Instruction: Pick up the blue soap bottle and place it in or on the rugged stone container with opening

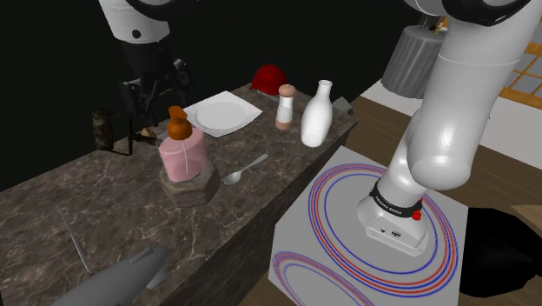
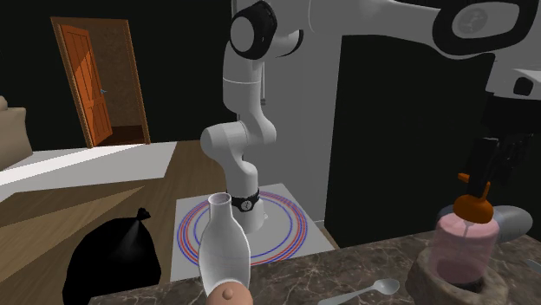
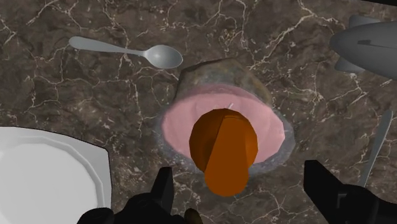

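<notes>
**A:** What carries it all?

**B:** A dark veined counter (image 1: pixel 87 204), running up toward the shoulder view's right. At its lower right is the white stand (image 1: pixel 300 235), with red and blue rings around the arm's foot.

**A:** And the arm?

**B:** The arm (image 1: pixel 443 130) rises from the stand and bends out past the top of the shoulder view. Its black hand end hangs over the middle of the counter.

**A:** The jaws?

**B:** Spread. They hang right above the soap bottle's pump. In the wrist view the pump lies between the two black fingers (image 3: pixel 162 188), with a gap on either side. They pinch nothing.

**A:** Where is the bottle?

**B:** The soap bottle (image 1: pixel 182 156) stands upright in the container (image 1: pixel 188 189), a rough grey-brown stone ring on the counter. Its body is translucent pink and its pump orange, not blue.

**A:** What else?

**B:** Largest first:
- A black bag (image 2: pixel 113 251) lies on the wooden floor (image 2: pixel 104 186) near the stand.
- A grey finned object (image 1: pixel 122 278) lies at the counter's near end.
- A square white plate (image 1: pixel 221 115) sits beyond the container.
- A white bottle (image 1: pixel 316 117) stands near the counter's edge by the stand.
- A shaker (image 1: pixel 285 109) stands just beside the white bottle, between it and the plate.
- A spoon (image 1: pixel 246 169) lies between the container and the white bottle, apart from both.
</notes>
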